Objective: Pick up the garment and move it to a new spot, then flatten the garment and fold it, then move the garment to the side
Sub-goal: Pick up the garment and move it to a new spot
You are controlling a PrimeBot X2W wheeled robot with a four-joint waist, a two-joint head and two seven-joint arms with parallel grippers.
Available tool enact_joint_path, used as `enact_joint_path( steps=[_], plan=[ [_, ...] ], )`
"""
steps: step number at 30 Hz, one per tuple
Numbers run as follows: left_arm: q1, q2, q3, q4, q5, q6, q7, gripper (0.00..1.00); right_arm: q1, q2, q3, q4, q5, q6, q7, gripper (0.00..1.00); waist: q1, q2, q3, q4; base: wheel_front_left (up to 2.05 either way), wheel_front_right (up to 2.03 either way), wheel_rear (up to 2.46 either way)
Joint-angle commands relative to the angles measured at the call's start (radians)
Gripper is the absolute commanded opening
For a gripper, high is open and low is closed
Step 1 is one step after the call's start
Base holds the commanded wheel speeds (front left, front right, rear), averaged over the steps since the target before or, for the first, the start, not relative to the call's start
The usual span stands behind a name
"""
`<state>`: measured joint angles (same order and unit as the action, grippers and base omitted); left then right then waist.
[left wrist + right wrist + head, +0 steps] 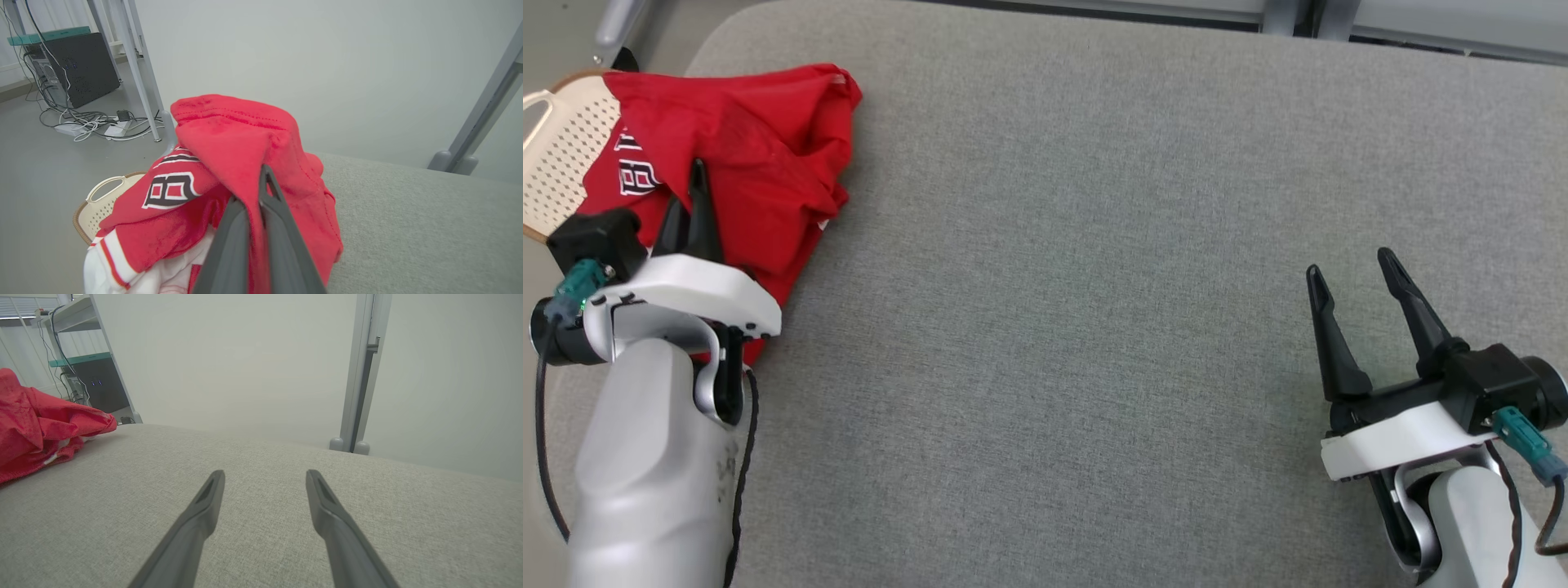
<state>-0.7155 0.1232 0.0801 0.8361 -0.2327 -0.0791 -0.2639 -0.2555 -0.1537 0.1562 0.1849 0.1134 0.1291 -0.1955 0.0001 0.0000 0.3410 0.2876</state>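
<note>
The garment (752,155) is a crumpled red shirt with black-and-white lettering, lying at the grey table's far left corner and draped partly over a basket. My left gripper (689,192) is shut on a fold of it. In the left wrist view the two fingers (282,228) pinch red cloth of the garment (229,139) between them. My right gripper (1354,269) stands open above the bare table at the lower right, with nothing between its fingers (327,498). From the right wrist view the garment (36,420) lies far off to the left.
A cream perforated basket (560,147) sits off the table's left edge under the garment, holding white-and-red cloth (163,273). The grey fabric table top (1094,286) spreads wide between the arms. Metal frame legs (361,375) stand behind the far edge; a computer and cables (77,69) sit on the floor.
</note>
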Motion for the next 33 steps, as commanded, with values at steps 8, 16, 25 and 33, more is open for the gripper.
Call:
enact_joint_path(
  steps=[8,16,25,33],
  plan=[
    [0.235,-0.04,-0.016,-0.383,0.116,0.015,0.0,0.0,0.036,0.025,-0.011,0.034,0.011,0.003,-0.032,1.0,-0.0001,0.0,-0.103,-0.003,0.0,0.0,0.0],
    [0.446,-0.059,-0.097,-0.627,0.163,0.004,0.0,0.0,0.071,0.06,-0.005,0.06,0.029,0.003,-0.052,1.0,-0.0001,0.0,-0.193,-0.032,0.0,0.0,0.0],
    [0.535,-0.069,-0.258,-0.702,0.155,-0.017,0.01,0.0,0.081,0.084,0.0,0.062,0.037,0.003,-0.063,1.0,-0.0001,0.0,-0.214,-0.17,0.0,0.0,0.0],
    [0.441,-0.071,-0.409,-0.651,0.128,-0.031,0.02,0.0,0.062,0.094,0.005,0.064,0.043,0.003,-0.069,1.0,-0.0001,0.0,-0.171,-0.387,0.0,0.0,0.0]
  ],
)
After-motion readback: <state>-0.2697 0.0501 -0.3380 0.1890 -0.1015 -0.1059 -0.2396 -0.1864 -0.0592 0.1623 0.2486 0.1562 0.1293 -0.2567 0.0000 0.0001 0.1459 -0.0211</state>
